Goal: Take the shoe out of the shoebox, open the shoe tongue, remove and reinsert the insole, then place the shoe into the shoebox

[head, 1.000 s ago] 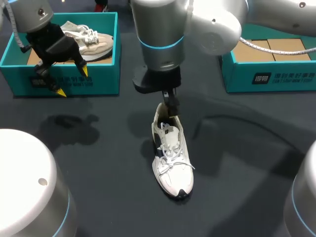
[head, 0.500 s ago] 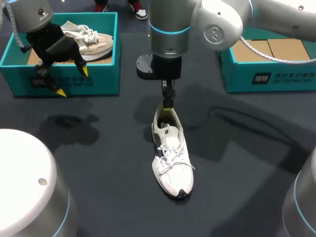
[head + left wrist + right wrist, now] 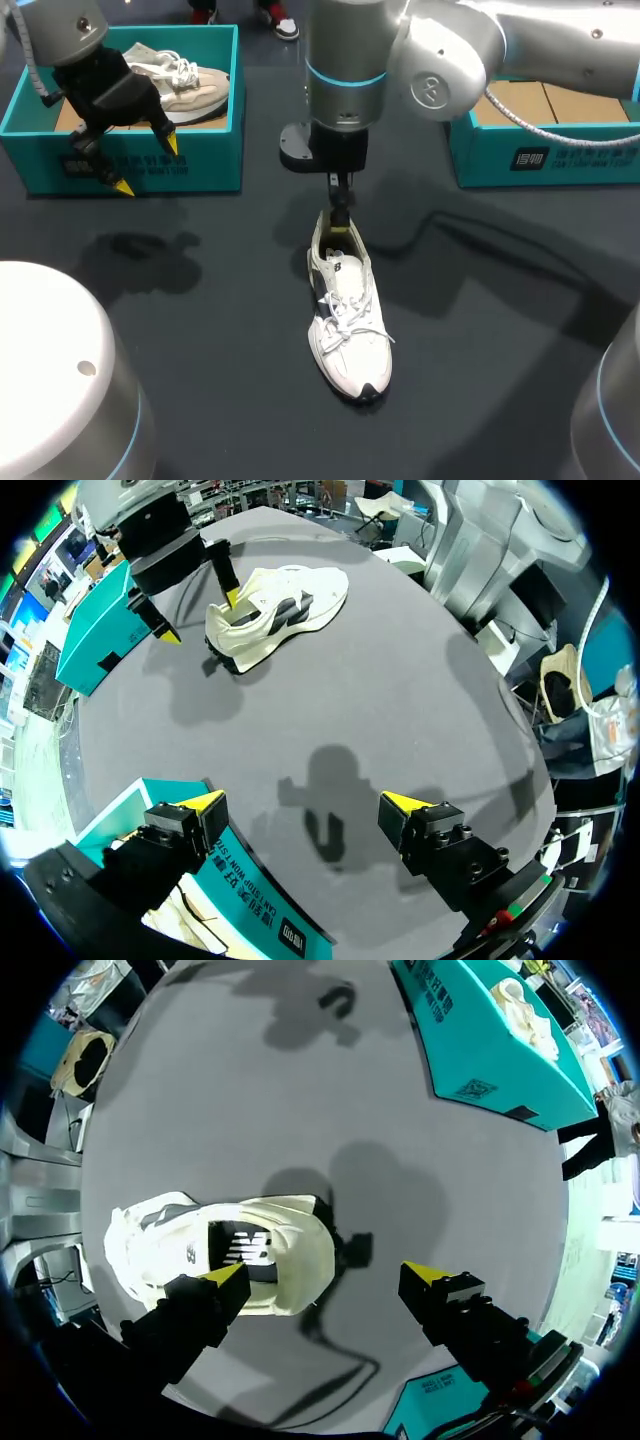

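Item: white lace-up mesh trainer (image 3: pixel 348 320) on dark surface (image 3: pixel 200 330).
Heel beneath one tip of right jaws, which are wide apart and empty; left jaws likewise. Risk: off-centre closing shoves trainer aside.

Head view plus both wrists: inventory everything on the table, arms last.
white lace-up sneaker with black accents: 1, white, mid-table, upright on its sole
beige lace-up sneaker: 1, beige, inside the left box
left teal cardboard shoebox: 1, teal, far left, open
right teal cardboard shoebox: 1, teal, far right, open
brown cardboard: count unclear, brown, inside the right box
dark grey table: 1
left gripper: black, yellow tips, fingers open, over the left box's front wall
right gripper: fingers open, one at the white sneaker's heel opening, the other outside
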`<control>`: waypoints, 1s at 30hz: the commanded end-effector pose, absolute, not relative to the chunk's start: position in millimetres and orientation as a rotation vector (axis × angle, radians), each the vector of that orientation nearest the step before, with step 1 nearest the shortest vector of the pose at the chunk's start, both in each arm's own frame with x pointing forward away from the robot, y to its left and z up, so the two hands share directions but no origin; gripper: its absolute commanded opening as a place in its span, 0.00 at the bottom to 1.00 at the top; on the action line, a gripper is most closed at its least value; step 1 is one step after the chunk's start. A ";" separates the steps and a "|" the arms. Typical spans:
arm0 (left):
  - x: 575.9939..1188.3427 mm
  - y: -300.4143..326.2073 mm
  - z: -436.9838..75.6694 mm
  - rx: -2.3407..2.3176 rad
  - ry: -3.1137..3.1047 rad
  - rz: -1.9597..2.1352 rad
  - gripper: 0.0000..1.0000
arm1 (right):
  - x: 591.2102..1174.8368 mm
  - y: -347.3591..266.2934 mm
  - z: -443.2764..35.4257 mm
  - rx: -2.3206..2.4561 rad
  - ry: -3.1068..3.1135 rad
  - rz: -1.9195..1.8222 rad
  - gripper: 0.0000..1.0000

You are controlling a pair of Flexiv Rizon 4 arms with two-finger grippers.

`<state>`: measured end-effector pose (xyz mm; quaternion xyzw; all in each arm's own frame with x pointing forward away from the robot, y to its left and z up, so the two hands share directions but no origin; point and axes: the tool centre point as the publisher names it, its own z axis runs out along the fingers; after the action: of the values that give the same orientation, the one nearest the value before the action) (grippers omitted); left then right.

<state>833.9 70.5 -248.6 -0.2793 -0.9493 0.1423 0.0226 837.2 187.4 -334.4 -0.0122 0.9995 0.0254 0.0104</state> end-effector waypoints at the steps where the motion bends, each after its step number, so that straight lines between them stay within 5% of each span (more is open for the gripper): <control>1: 833.4 70.7 -248.3 -0.865 -2.941 0.437 1.00 | 842.0 190.4 -347.8 -0.042 3.122 0.065 1.00; 9: 833.4 70.7 -248.3 -0.865 -2.941 0.437 1.00 | 841.7 192.7 -359.2 -0.024 3.132 0.078 0.99; 16: 833.4 70.7 -248.3 -0.865 -2.941 0.437 1.00 | 839.6 194.4 -372.8 -0.004 3.147 0.075 0.82; 26: 833.4 70.7 -248.3 -0.865 -2.941 0.437 1.00 | 835.3 190.7 -385.2 0.037 3.164 0.086 0.72; 30: 833.4 70.7 -248.3 -0.865 -2.941 0.437 1.00 | 833.9 189.8 -387.2 0.048 3.167 0.080 0.51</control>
<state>833.9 70.4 -248.6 -0.2794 -0.9493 0.1423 0.0226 834.4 189.0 -385.4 0.0149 0.9995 0.0258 -0.0141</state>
